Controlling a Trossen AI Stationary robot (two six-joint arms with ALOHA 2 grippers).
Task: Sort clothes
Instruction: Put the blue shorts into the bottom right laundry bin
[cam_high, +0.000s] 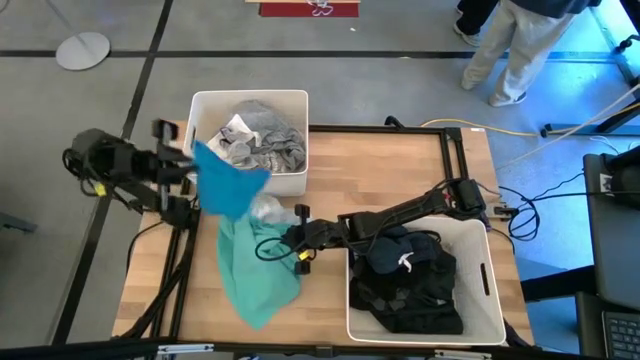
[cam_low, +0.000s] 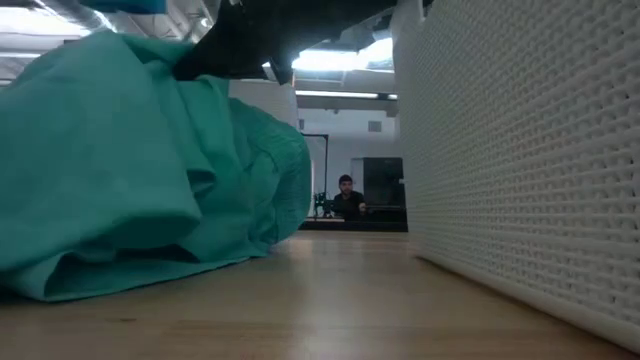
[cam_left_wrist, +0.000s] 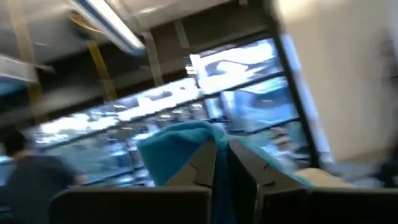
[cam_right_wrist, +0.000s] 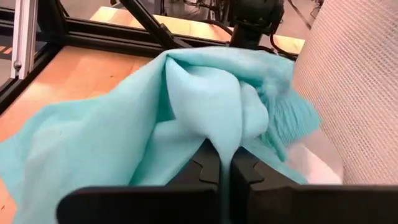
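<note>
My right fingers (cam_right_wrist: 224, 163) pinched shut on mint green garment (cam_high: 258, 270), heaped mid-tabletop (cam_high: 400, 160) left of near bin (cam_high: 490, 290). My left fingers (cam_left_wrist: 222, 163) shut on teal garment (cam_high: 228, 185), lifted beside far bin (cam_high: 250, 100).

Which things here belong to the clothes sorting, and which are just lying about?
Part of the job:
- teal garment, pinched in the left end effector
- mint green garment, pinched in the right end effector
- grey and white clothes in the far bin
- black clothes in the near bin

Just lying about:
- yellow cable on the floor
- person standing beyond the table
</note>
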